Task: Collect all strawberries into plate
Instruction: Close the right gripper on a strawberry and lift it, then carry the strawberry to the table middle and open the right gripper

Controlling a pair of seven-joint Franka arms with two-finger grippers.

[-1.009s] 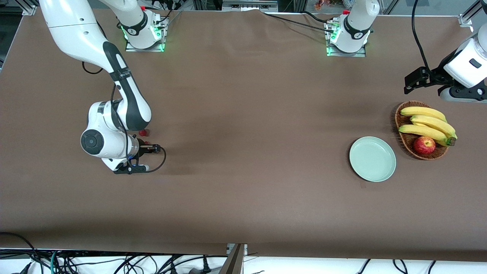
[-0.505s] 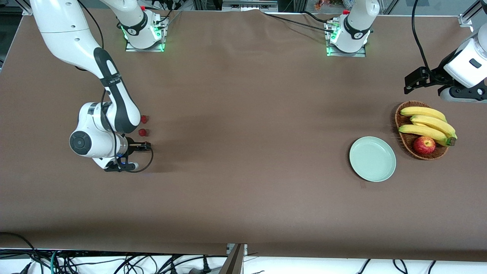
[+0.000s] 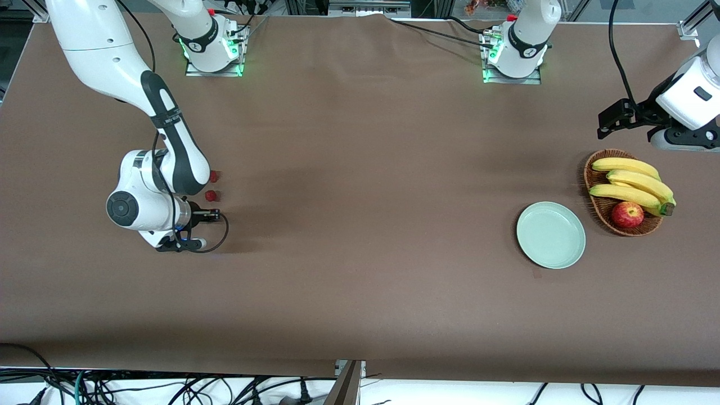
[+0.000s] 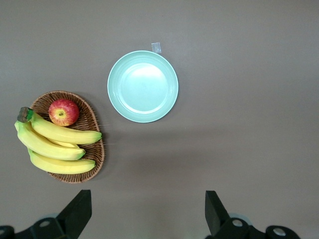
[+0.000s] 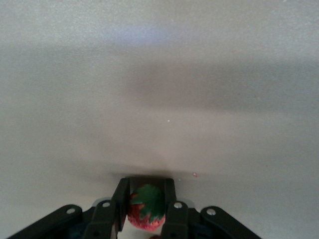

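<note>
Right gripper pinches one strawberry between its fingers, over the brown table at the right arm's end.

Two more strawberries lie on the table just beside this gripper, farther from the front camera: one close by, the other next to it, partly hidden by the arm. The left gripper waits with fingers spread wide, above the wicker basket of bananas and an apple. The mint-green plate sits just beside the basket, well apart from the held strawberry.
</note>
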